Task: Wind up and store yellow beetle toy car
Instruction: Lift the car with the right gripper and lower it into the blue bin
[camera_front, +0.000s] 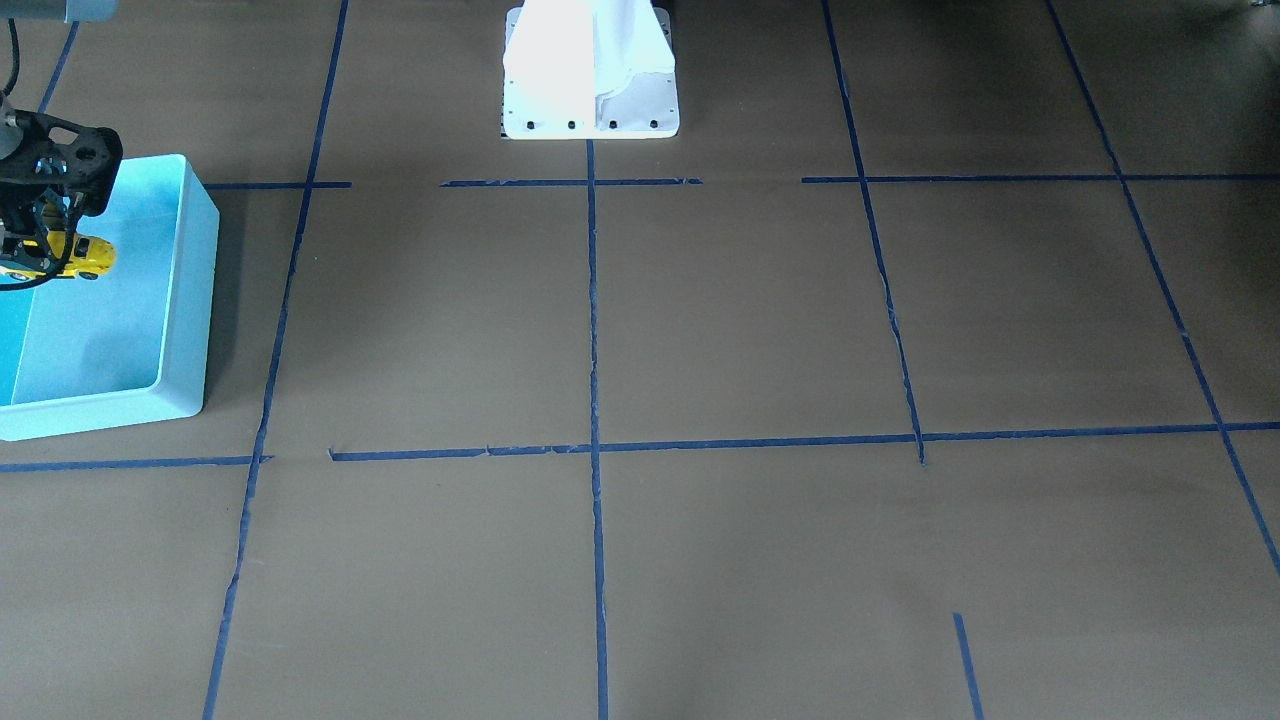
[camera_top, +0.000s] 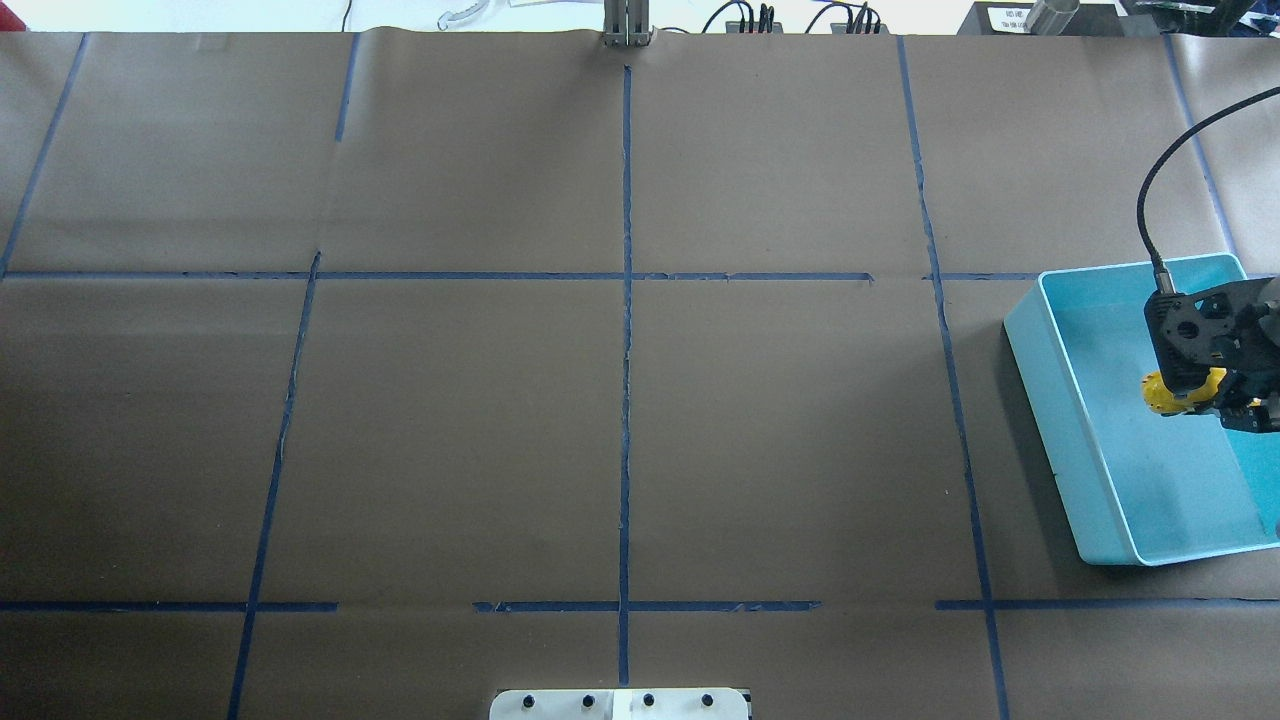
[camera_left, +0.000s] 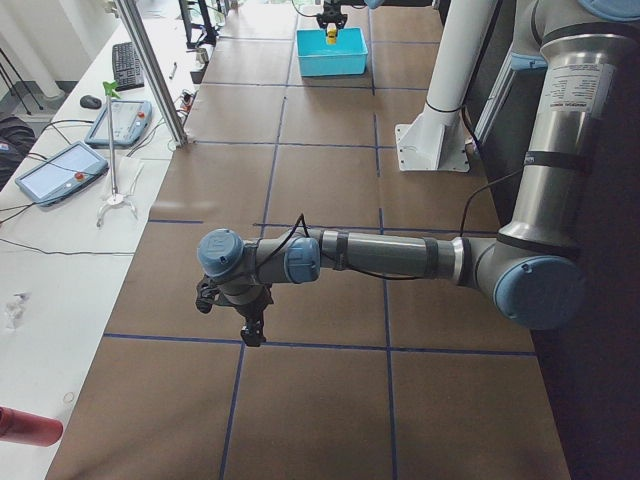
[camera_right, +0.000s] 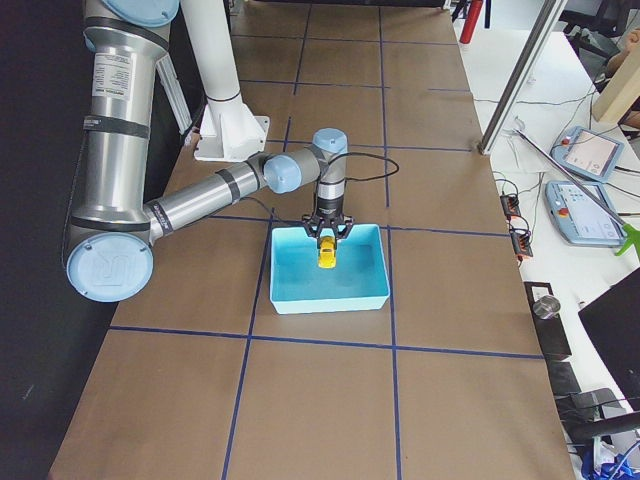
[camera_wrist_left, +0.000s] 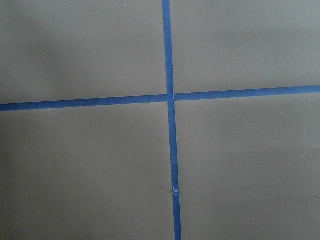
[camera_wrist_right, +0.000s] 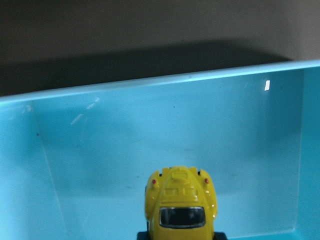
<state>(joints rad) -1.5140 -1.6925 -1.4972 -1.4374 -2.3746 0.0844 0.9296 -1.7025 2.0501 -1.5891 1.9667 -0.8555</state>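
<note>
1. From where I stand, the right gripper (camera_top: 1215, 385) is clamped on the yellow beetle toy car (camera_top: 1172, 393), fingers pointing straight down above the light blue bin (camera_top: 1060, 400).
2. In the overhead view the bin sits at the table's (camera_top: 620, 420) 3 o'clock edge. The car hangs over about the middle of the bin.
3. The car's long axis runs 9-to-3 in that view, across the bin's short side. One end pokes out of the fingers towards 9 o'clock.
4. The right wrist camera looks down along the car's (camera_wrist_right: 181, 205) roof onto bare blue floor, with the bin wall (camera_wrist_right: 150, 85) ahead at 12 o'clock.
5. The wheels do not touch the floor. From the side the car (camera_right: 326, 257) seems about level with the rim.
6. The drop is directly below, so I judge the move needs only a short descent and letting go.
7. The left gripper (camera_left: 250, 328) hovers far off at the table's other end. It is wide open.
</note>
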